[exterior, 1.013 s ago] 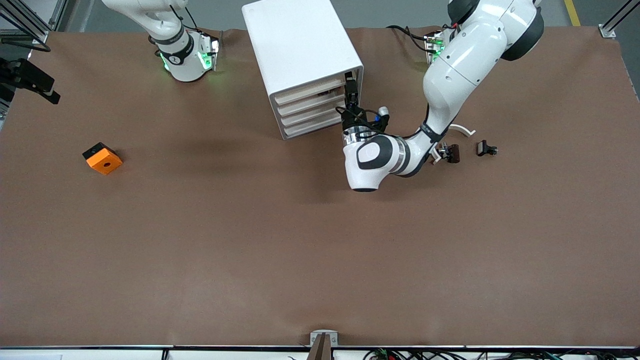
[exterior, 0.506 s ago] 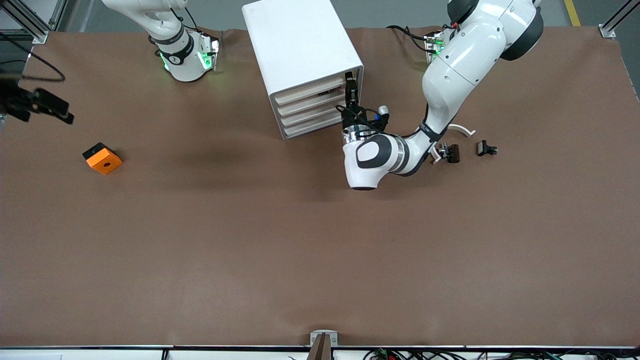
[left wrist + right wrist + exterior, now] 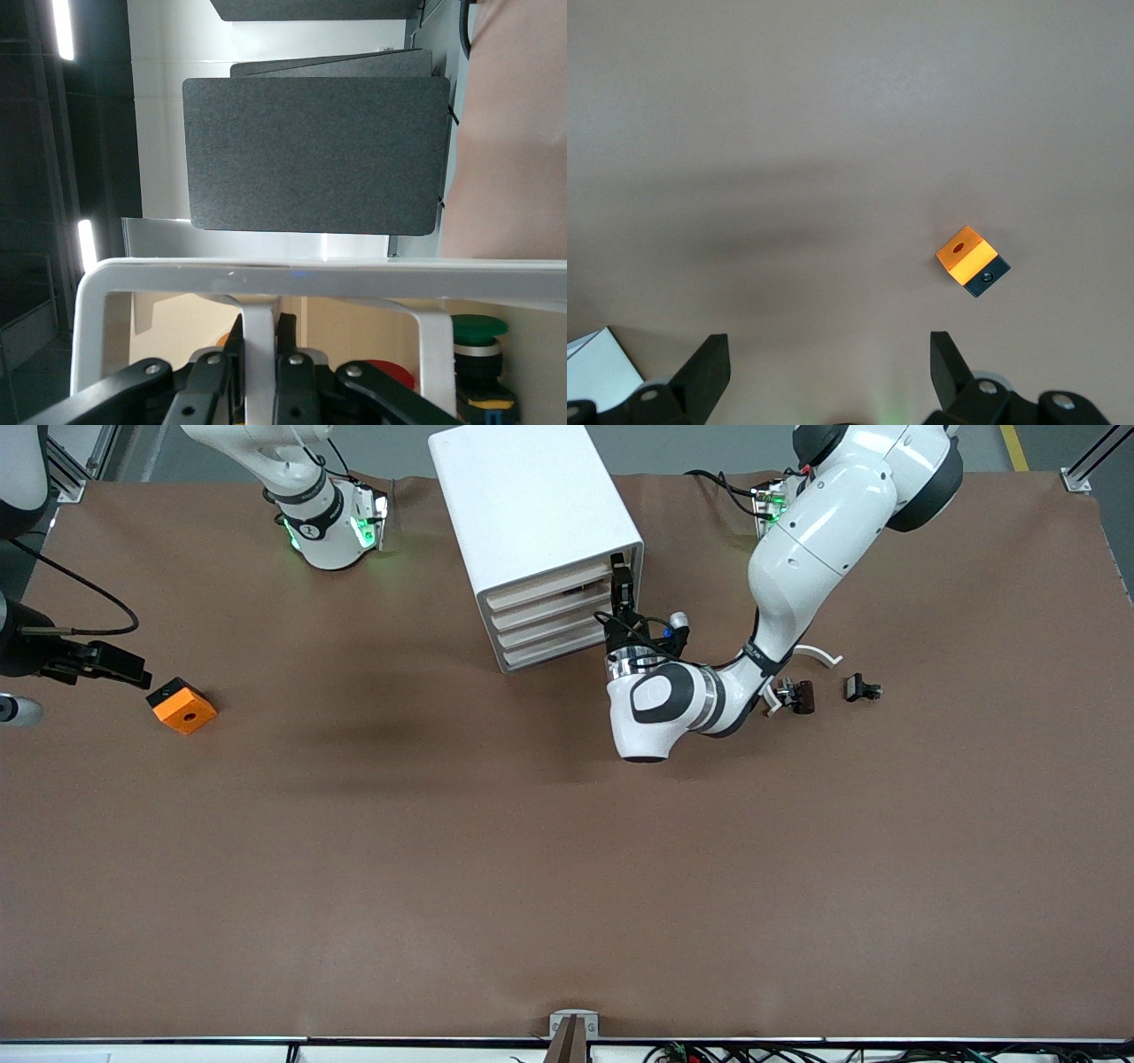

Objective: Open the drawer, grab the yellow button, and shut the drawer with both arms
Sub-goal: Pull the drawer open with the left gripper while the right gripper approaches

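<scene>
Left gripper point(image 3: 620, 584) sits at the top drawer point(image 3: 549, 589) of the cabinet point(image 3: 532, 505), at the drawer-front end toward the left arm's end of the desk. In the left wrist view its fingers point(image 3: 213, 390) are drawn together on a thin white upright bar point(image 3: 259, 354) of the drawer's handle; jaws nearly closed, clamped on that bar. Drawer reads as closed in the front view, its cream slat in line with the three below it. Button: a green one visible at the lower right of the left wrist view, a red one beside it.

Cabinet stands at the desk edge along the robots' bases, about midway between the two bases, turned so its drawer fronts face the front camera and slightly toward the left arm's end.

Left arm comes in from its base, elbow over the desk, wrist low just in front of the cabinet's corner.

Right gripper point(image 3: 106, 662) hangs over the desk edge at the right arm's end. Fingers point(image 3: 709, 367) stand wide apart in the right wrist view, nothing between them. Orange block point(image 3: 182, 705) with a black hole lies on the desk just beside it; same block in the right wrist view point(image 3: 971, 259).

Black clips point(image 3: 861, 688) and a white arc point(image 3: 819, 655) lie on the desk toward the left arm's end, near the left forearm.
</scene>
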Robot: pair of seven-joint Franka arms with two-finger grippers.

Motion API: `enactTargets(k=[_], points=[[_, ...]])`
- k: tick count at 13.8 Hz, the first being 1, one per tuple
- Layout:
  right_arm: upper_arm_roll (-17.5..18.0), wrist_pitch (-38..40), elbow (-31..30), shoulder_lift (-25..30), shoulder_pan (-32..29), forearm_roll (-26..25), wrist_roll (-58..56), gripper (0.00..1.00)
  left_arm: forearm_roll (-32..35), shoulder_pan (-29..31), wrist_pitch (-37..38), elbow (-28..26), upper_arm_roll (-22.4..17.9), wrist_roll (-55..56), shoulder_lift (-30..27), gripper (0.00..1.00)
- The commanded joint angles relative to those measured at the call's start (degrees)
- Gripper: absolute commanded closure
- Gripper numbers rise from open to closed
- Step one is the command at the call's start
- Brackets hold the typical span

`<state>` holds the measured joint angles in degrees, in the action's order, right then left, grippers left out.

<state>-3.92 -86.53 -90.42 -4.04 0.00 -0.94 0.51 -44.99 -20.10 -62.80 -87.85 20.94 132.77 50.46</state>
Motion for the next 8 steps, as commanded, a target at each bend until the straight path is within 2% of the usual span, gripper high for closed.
enactTargets(k=[1,4,8], points=[[0.2,0.8,1.7,-2.5,-0.3,-1.8,-0.1,0.00,-0.9,0.8,0.4,-0.7,0.4,1.0,-0.7,0.90],[0.2,0.7,1.8,-3.4,-0.3,-5.0,-0.2,0.00,-1.0,2.1,0.4,0.1,0.4,1.0,-1.2,0.90],[0.2,0.8,2.3,-4.8,-0.7,-5.4,0.0,0.00,-1.0,4.5,0.4,0.4,0.4,1.0,-1.5,0.90]])
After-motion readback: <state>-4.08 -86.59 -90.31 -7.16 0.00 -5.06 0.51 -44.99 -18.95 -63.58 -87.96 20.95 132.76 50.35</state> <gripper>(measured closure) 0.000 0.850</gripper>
